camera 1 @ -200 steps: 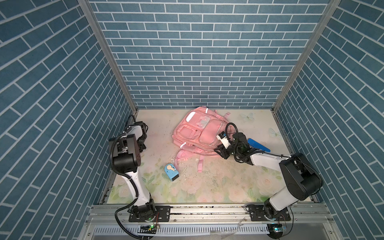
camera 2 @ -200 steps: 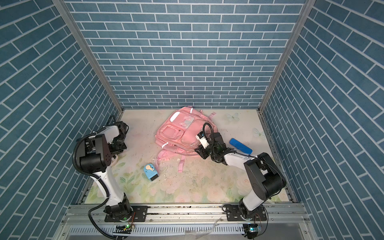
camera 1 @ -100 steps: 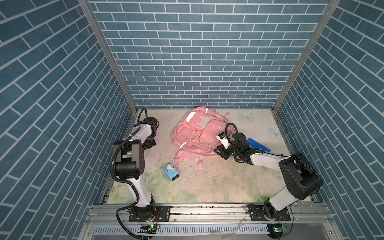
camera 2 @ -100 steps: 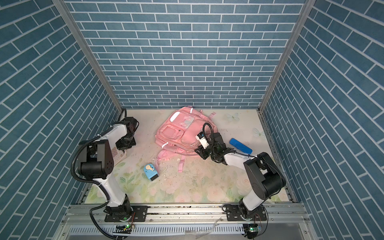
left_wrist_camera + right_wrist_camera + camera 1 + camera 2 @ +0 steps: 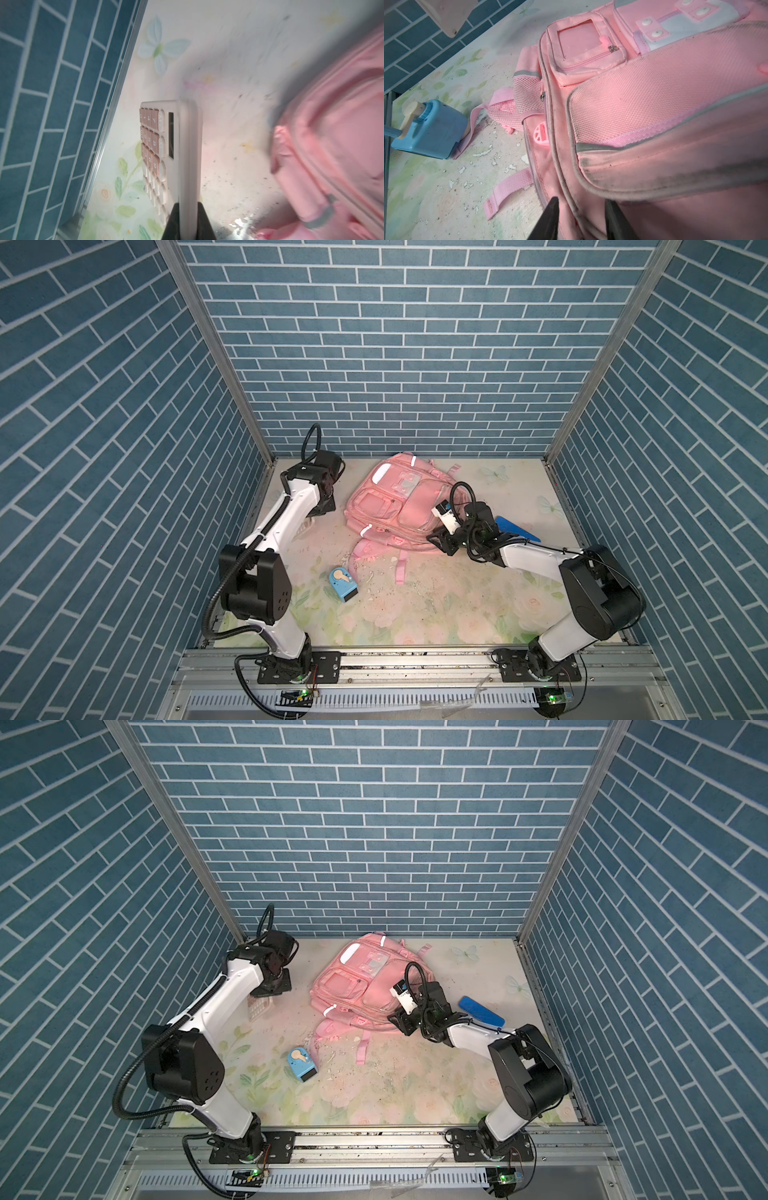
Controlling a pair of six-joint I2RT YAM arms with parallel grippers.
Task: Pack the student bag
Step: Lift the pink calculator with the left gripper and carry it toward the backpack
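Left of the student bag (image 5: 386, 506), a big soft pink fabric backpack lying on the flowered mat (image 5: 457, 614), the left gripper (image 5: 188, 209) has clamped a flat beige-pink plastic calculator (image 5: 185, 145) and swung nearer. At the bag's right edge the right gripper (image 5: 581, 207) seemingly still pinches fabric, so loading looks next.

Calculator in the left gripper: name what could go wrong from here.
The left gripper pinches the calculator only at one end, so it could swing or slip on the way. No open mouth shows on the student bag where the right gripper sits, so it may snag on fabric.
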